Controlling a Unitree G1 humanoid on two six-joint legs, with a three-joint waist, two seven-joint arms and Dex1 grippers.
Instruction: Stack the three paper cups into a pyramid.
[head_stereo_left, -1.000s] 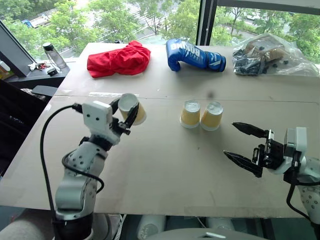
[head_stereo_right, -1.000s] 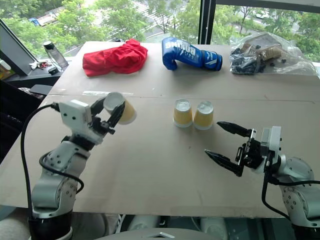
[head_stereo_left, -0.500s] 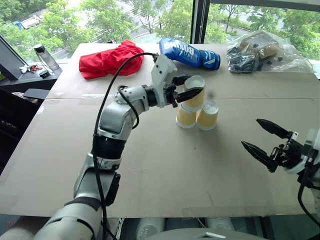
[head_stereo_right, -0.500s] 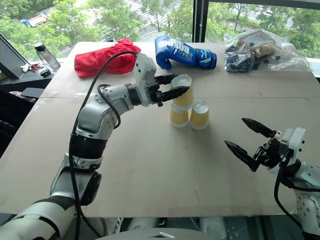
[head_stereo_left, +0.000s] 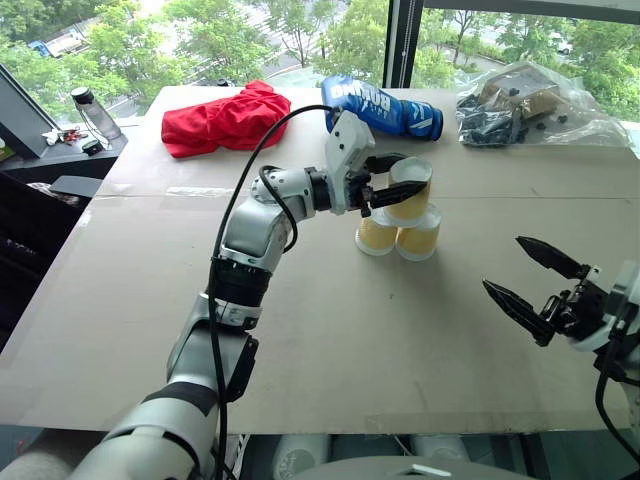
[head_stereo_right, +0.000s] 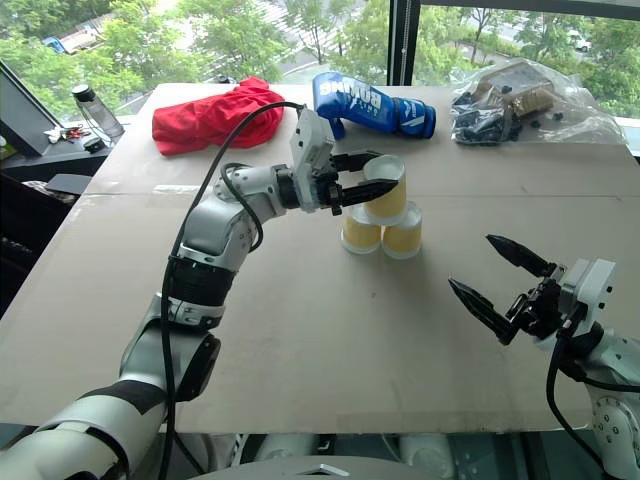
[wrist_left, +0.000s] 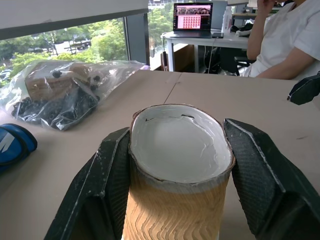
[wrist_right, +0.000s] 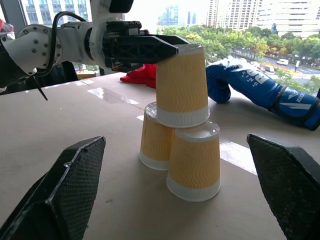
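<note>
Two paper cups (head_stereo_left: 377, 236) (head_stereo_left: 420, 240) stand upside down, side by side and touching, in the middle of the tan table (head_stereo_left: 300, 330). A third paper cup (head_stereo_left: 414, 188), also upside down, is held above the seam between them. Its lower rim (wrist_right: 182, 119) meets their tops. My left gripper (head_stereo_left: 398, 182) reaches in level from the left and is shut on this cup near its white base, with one finger (wrist_left: 107, 175) on each side. My right gripper (head_stereo_left: 528, 282) hovers open and empty to the right of the stack, nearer the front edge.
Along the far edge lie a red cloth (head_stereo_left: 225, 118), a blue boxing glove (head_stereo_left: 385, 105) and a clear plastic bag of parts (head_stereo_left: 530, 100). A bottle (head_stereo_left: 88, 112) stands on a side surface at the far left. A seated person (wrist_left: 285, 40) and a laptop (wrist_left: 192, 16) are beyond the table.
My left arm swung the held cup from the left side of the table rightward and over the two standing cups. The right gripper stayed open, shifting slightly right.
</note>
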